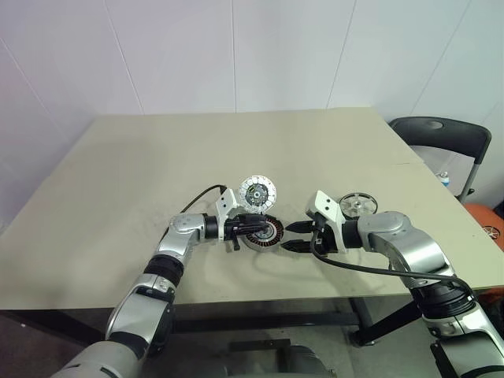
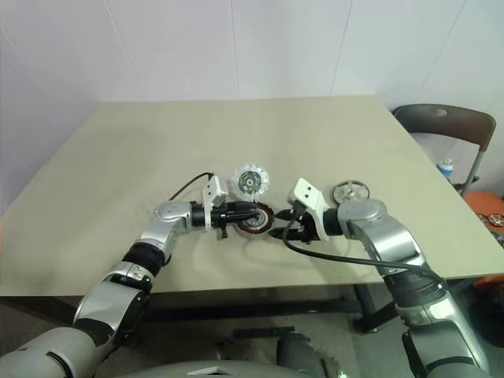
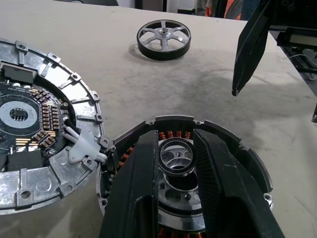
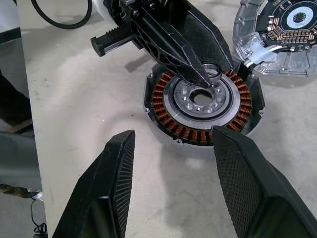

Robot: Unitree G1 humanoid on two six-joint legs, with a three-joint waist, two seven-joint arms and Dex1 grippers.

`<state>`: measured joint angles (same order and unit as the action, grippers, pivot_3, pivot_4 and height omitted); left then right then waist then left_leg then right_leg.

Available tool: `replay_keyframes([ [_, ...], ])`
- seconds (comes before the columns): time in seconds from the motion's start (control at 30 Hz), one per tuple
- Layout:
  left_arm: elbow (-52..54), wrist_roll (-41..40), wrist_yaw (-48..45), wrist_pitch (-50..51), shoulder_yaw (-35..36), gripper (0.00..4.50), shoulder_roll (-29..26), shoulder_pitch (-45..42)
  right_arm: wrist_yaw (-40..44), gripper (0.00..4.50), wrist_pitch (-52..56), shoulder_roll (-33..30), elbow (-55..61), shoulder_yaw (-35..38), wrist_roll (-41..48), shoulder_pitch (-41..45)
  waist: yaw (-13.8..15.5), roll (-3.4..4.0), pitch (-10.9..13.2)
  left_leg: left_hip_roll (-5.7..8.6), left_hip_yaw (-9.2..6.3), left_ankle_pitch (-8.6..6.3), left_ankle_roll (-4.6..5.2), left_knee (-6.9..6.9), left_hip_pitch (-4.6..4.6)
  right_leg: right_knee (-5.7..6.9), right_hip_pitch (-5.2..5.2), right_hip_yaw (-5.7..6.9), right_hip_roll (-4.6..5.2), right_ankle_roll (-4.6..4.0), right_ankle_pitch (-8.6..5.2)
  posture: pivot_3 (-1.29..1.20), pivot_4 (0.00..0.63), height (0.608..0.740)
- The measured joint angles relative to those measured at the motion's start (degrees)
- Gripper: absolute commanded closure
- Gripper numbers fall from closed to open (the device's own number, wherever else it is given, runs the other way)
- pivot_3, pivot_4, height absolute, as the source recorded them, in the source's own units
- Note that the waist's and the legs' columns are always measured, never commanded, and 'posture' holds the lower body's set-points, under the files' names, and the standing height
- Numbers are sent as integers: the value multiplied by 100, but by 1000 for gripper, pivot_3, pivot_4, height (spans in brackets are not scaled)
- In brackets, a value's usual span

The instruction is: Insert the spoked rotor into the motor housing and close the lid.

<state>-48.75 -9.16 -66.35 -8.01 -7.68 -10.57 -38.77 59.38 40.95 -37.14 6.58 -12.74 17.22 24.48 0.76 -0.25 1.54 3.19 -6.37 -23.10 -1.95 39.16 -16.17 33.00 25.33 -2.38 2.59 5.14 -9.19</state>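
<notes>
The motor housing [image 4: 168, 94], a grey cup with coppery windings, lies on the table near its front edge. Its lid [image 1: 257, 191] lies open just behind it, circuit side up. My left gripper [image 3: 174, 139] reaches level over the housing's hub, shut on a small silver ring [image 4: 214, 71] held just above the centre. My right gripper [image 1: 298, 236] stands open beside the housing on its right, fingers pointing at it and empty. The spoked rotor [image 1: 358, 205], black-rimmed with silver spokes, lies flat on the table behind my right wrist.
A black cable [image 4: 59, 20] loops on the tan table [image 1: 157, 157] behind my left wrist. A grey chair [image 1: 441, 138] stands off the table's right side, with orange gear [image 1: 488, 220] below it.
</notes>
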Motion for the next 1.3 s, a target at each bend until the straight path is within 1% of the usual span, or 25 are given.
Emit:
replay_keyframes([
  [0.97,0,294,-7,-1,-84,3802,77,48,-179,1936,126,-162,345,158,314,-260,2,-2,-1,0,1,0,1,3,3,2,-5,0,0,0,0,0,0,740],
  [1.3,-71,410,233,-176,-83,3802,93,50,-226,1936,138,-166,445,196,379,-337,4,-2,-2,0,1,0,1,4,7,3,-9,0,0,0,0,0,0,740],
])
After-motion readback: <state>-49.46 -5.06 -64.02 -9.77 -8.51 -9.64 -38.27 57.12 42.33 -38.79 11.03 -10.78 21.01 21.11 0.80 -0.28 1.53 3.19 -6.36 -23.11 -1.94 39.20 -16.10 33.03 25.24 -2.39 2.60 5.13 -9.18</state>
